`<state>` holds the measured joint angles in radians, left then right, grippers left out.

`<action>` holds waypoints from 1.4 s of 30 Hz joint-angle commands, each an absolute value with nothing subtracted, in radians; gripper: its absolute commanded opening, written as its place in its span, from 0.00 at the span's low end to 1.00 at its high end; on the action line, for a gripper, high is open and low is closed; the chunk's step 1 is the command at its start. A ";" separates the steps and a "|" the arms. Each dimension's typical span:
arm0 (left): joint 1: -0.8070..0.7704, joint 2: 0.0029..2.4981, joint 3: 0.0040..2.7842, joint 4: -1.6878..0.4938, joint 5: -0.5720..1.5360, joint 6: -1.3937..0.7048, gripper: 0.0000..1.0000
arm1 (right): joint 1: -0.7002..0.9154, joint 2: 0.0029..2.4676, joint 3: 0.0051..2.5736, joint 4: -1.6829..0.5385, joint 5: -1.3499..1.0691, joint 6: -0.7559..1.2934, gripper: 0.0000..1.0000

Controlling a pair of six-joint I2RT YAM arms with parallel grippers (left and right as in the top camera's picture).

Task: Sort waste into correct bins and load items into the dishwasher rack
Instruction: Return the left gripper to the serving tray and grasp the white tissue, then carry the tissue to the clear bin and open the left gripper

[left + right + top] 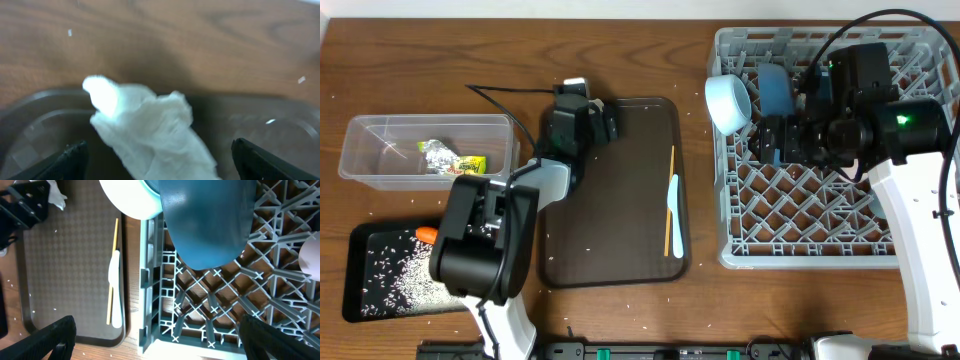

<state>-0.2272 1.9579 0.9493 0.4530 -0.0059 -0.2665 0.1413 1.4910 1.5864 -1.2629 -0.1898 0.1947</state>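
Landmark: dark brown rectangular serving tray (pixel 610 200) on wooden counter (pixel 440 60). At its far left corner, on the rim: crumpled white tissue (pixel 150 125), between wide-set jaws of left claw (pixel 160 157), no grip visible. On its right side: thin wooden chopstick (pixel 670 190) and pale blue plastic knife (pixel 674 225), side by side. Right of it: square grey plastic dishwasher rack (pixel 820 220) with pale blue bowl (pixel 728 102) and blue plate (pixel 778 88); right claw (pixel 165 337) over the tray-side part, wide, empty. Left of it: clear plastic tub (pixel 365 150) holding yellow-green crinkled wrapper (pixel 455 158).

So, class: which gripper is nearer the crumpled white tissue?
Left. The left gripper straddles the tissue at the far edge of the brown tray, jaws open; the right gripper hovers over the dishwasher rack.
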 commanded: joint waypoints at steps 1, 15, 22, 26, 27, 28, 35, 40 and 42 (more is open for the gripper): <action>-0.226 2.006 0.953 0.455 -0.009 -0.266 0.89 | 0.153 1.473 1.588 -1.262 -0.191 0.206 0.97; -0.226 1.810 0.953 0.302 -0.004 -0.268 0.06 | 0.153 1.473 1.588 -1.272 -0.191 0.213 0.98; -0.185 1.455 0.953 0.008 -0.213 -0.268 0.06 | 0.153 1.473 1.588 -1.272 -0.191 0.213 0.98; -0.076 1.356 0.953 -0.120 -0.302 -0.301 0.06 | 0.153 1.473 1.588 -1.271 -0.191 0.213 0.98; -0.041 1.353 0.953 -0.146 -0.301 -0.326 0.06 | 0.153 1.473 1.588 -1.271 -0.192 0.213 0.98; 0.000 1.355 0.953 -0.176 -0.301 -0.364 0.06 | 0.153 1.473 1.588 -1.271 -0.192 0.213 0.97; 0.196 1.447 0.953 -0.221 -0.168 -0.458 0.08 | 0.153 1.473 1.588 -1.268 -0.192 0.213 0.98; 0.260 1.457 0.954 -0.250 -0.156 -0.521 0.86 | 0.153 1.473 1.588 -1.269 -0.192 0.213 0.97; 0.266 1.426 0.963 -0.270 -0.149 -0.487 0.99 | 0.157 1.473 1.588 -1.269 -0.203 0.212 0.96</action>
